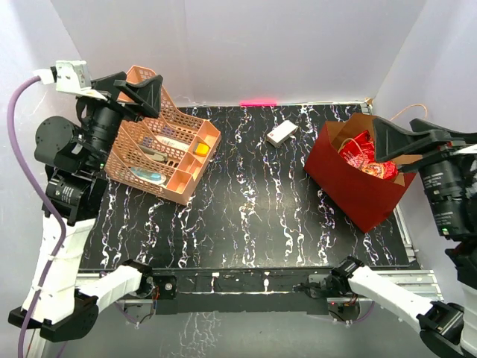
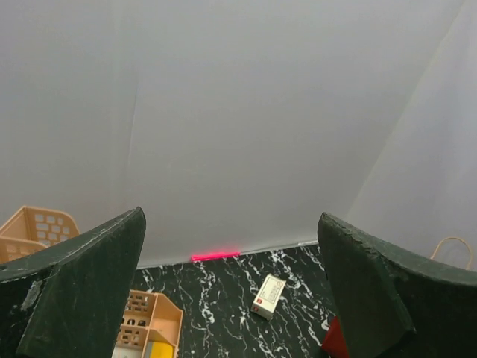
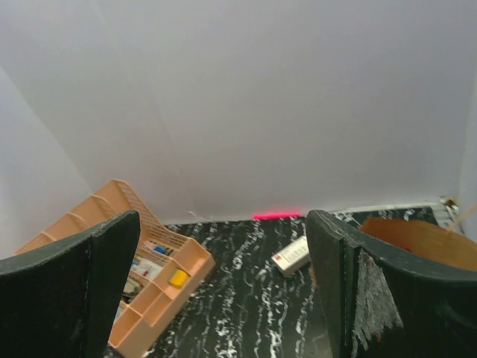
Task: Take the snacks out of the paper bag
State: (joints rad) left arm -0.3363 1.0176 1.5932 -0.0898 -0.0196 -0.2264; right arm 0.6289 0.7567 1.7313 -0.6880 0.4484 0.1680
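Note:
The dark red paper bag (image 1: pixel 356 190) stands open at the right of the table, brown kraft inside (image 3: pixel 421 240). In it lie a shiny red packet (image 1: pixel 358 151) and an orange wrapper (image 1: pixel 387 171); other snacks are hidden. My right gripper (image 1: pixel 378 140) is open and empty, held above the bag's mouth; in the right wrist view (image 3: pixel 223 227) its jaws stand wide apart. My left gripper (image 1: pixel 153 93) is open and empty, raised over the peach tray at the far left; the left wrist view (image 2: pixel 231 246) shows wide jaws and a corner of the bag (image 2: pixel 335 341).
A peach lattice tray (image 1: pixel 179 160) with small items sits at the back left, also in the right wrist view (image 3: pixel 160 287). A small white box (image 1: pixel 282 133) lies at the back middle, also in the left wrist view (image 2: pixel 268 296). White walls enclose the table.

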